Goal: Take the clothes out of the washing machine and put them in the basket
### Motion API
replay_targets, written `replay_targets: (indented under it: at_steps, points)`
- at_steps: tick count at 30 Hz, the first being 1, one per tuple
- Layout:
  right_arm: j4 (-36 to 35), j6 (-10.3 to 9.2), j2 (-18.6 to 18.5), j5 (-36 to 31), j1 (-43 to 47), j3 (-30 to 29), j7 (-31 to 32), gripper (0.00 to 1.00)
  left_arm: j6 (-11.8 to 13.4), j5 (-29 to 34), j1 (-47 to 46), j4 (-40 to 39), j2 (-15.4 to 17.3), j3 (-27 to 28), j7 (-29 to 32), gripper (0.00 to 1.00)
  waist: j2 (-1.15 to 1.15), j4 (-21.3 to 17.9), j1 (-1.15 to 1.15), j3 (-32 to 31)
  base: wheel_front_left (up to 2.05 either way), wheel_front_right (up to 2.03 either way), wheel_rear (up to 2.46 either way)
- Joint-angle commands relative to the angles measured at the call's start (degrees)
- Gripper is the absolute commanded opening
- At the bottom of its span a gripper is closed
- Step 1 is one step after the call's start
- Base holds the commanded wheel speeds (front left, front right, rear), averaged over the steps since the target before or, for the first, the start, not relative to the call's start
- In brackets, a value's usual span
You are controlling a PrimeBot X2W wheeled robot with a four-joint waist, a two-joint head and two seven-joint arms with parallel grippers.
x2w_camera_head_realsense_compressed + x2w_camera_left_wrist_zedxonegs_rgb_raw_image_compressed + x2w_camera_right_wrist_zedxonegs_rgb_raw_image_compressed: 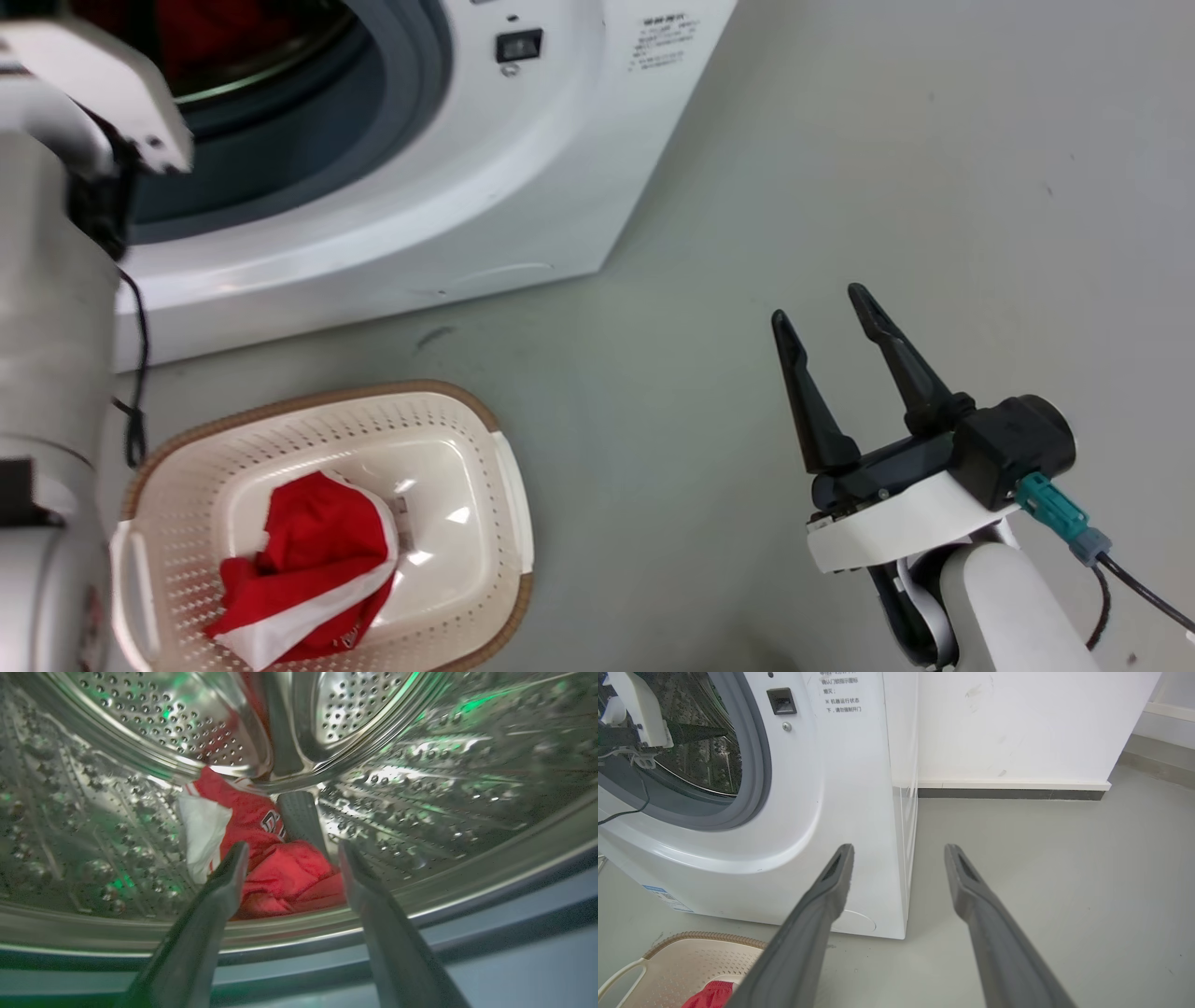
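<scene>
The white washing machine (448, 187) stands at the upper left with its drum mouth open. My left arm reaches into that mouth. In the left wrist view my left gripper (292, 851) is open, fingers spread either side of red clothes (280, 872) with a white piece, lying at the bottom of the steel drum (117, 826). The fingertips hang well short of the fabric. A red and white garment (308, 569) lies in the cream basket (467, 420) on the floor below the machine. My right gripper (822, 313) is open and holds nothing, over bare floor to the right.
Grey floor (887, 140) stretches to the right of the machine. A white wall with a dark skirting strip (1008, 794) runs behind it. A black cable (140, 373) hangs along my left arm near the machine's front.
</scene>
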Motion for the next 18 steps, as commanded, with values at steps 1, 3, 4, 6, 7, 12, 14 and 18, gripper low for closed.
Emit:
replay_targets:
  at_steps: [1,3,4,6,7,12,14,18]
  points:
    - [-0.51,-0.03,0.05,0.52,0.71,0.53,-0.03,1.00,-0.09,0.36,-1.81,0.84,0.79,-0.44,1.65,1.00,0.00,-1.66,0.00,2.21,0.00,0.00,0.00]
    - [-0.87,-0.04,0.05,1.22,0.57,1.06,-0.12,1.00,-0.32,0.40,-4.57,1.85,1.76,-0.73,4.74,1.00,0.00,-2.70,0.00,4.04,0.00,0.00,0.00]
    - [-0.91,-0.04,0.05,1.47,0.42,1.34,-0.20,1.00,-0.37,0.26,-5.82,2.25,2.30,-0.73,6.11,1.00,0.00,-3.20,0.00,4.91,0.00,0.00,0.00]
    - [-1.21,-0.04,0.06,2.10,0.24,1.94,-0.34,1.00,-0.36,0.48,-8.18,3.14,3.56,-1.09,9.57,1.00,0.00,-4.25,0.00,6.79,0.00,0.00,0.00]
    - [-1.26,-0.04,0.07,2.36,0.14,2.32,-0.37,1.00,-0.15,0.81,-9.42,3.44,4.27,-1.38,11.28,1.00,0.00,-4.82,0.00,7.74,0.00,0.00,0.00]
    - [-1.46,-0.03,0.06,4.09,-0.39,4.28,-0.79,1.00,0.81,0.94,-15.36,4.35,6.60,-1.96,19.23,1.00,0.00,-7.31,0.00,12.21,0.00,0.00,0.00]
    - [-1.31,-0.04,0.08,4.81,-0.48,5.03,-0.79,1.00,0.95,0.77,-17.23,4.58,7.32,-2.02,22.11,1.00,0.00,-8.11,0.00,13.58,0.00,0.00,0.00]
    - [-1.60,-0.04,0.07,5.87,-0.51,6.63,-0.84,1.00,1.49,1.13,-20.67,4.90,8.59,-2.61,27.96,1.00,0.00,-9.62,0.00,16.12,0.00,0.00,0.00]
